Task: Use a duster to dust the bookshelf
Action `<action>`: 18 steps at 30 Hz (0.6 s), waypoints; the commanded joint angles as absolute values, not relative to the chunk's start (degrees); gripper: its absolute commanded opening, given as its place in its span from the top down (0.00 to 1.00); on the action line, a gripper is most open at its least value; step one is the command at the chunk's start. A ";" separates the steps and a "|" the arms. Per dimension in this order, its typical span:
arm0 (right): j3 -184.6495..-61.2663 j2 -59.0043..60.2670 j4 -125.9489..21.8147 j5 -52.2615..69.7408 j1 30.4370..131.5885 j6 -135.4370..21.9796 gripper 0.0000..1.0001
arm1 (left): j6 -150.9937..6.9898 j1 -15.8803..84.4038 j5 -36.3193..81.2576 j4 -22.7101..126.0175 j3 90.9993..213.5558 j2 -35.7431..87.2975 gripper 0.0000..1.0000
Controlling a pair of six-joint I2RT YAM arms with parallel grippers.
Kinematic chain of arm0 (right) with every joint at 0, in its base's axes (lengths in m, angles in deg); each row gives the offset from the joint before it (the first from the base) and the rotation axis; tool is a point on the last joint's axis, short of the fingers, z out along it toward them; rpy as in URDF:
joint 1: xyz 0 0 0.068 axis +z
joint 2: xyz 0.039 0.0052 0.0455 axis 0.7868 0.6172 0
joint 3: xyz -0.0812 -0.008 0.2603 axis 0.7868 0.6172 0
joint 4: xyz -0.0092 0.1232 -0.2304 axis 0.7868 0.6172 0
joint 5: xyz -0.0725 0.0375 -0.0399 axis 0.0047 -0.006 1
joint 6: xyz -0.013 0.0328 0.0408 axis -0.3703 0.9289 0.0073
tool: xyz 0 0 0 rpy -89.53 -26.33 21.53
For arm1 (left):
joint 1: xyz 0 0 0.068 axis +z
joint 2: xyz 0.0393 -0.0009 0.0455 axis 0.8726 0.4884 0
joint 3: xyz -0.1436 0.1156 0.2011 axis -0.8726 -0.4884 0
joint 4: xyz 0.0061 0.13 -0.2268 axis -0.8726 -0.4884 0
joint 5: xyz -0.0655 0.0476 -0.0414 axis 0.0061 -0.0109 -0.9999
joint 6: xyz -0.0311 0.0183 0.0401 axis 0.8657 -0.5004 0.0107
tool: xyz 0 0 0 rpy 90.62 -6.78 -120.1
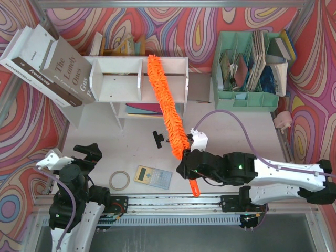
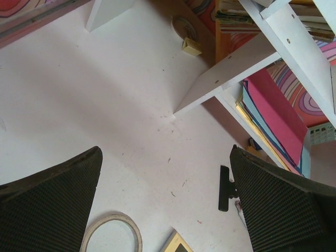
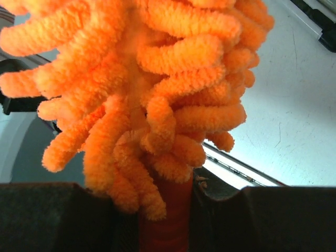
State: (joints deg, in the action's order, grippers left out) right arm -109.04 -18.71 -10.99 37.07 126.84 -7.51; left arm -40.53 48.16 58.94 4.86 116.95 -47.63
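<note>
we hold the duster [image 1: 164, 100] by its thin orange handle in our right pincer [image 1: 185, 159], clamped narrow around it. its fluffy head slants up across the top board of the bookshelf [image 1: 113, 65], which stands by the far edge of the surface [image 1: 220, 137]. our left pincer [image 1: 88, 156] hangs wide, holding nothing, near the near left corner.

On the white bench [image 1: 121, 152] a roll of tape [image 1: 119, 180] lies flat just beside a pale yellow and blue calculator [image 1: 153, 176], both near the front edge. A black clip [image 1: 157, 138] lies farther back. At the back right stands a mint-green file organizer [image 1: 247, 97] — its slots are stuffed with papers and booklets. Two large books [image 1: 50, 65] sit tilted at the back left; one spine reads "The Lonely Ones". Swirled red and pink walls [image 1: 199, 23] close in the scene.
</note>
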 commanded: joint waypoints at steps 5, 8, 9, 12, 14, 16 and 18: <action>-112.12 -14.07 -15.77 37.06 127.12 -11.63 1.00 | -41.18 49.07 57.79 6.69 115.96 -47.11 0.02; -112.39 -13.39 -14.59 38.63 127.08 -10.25 1.00 | -41.21 49.07 57.87 6.69 115.90 -47.42 0.02; -111.94 -13.96 -14.32 39.48 127.16 -9.53 1.00 | -41.14 49.07 57.86 6.63 115.96 -47.43 0.02; -110.57 -16.53 -11.78 42.96 127.13 -5.04 1.00 | -41.06 49.07 57.77 6.61 115.97 -47.37 0.02; -109.82 -18.62 -9.27 45.52 127.15 -1.30 1.00 | -41.05 49.07 57.67 6.66 115.90 -47.43 0.02; -109.18 -20.75 -7.00 47.46 127.12 2.25 1.00 | -41.07 49.07 57.71 6.65 115.92 -47.41 0.02; -108.45 -22.11 -5.08 48.76 127.16 5.71 1.00 | -41.05 49.07 57.70 6.66 115.89 -47.43 0.01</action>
State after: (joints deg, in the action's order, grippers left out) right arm -109.30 -18.34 -9.24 40.35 127.00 -3.23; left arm -40.53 48.58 58.15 5.58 116.84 -47.37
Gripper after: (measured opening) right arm 0.339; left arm 0.985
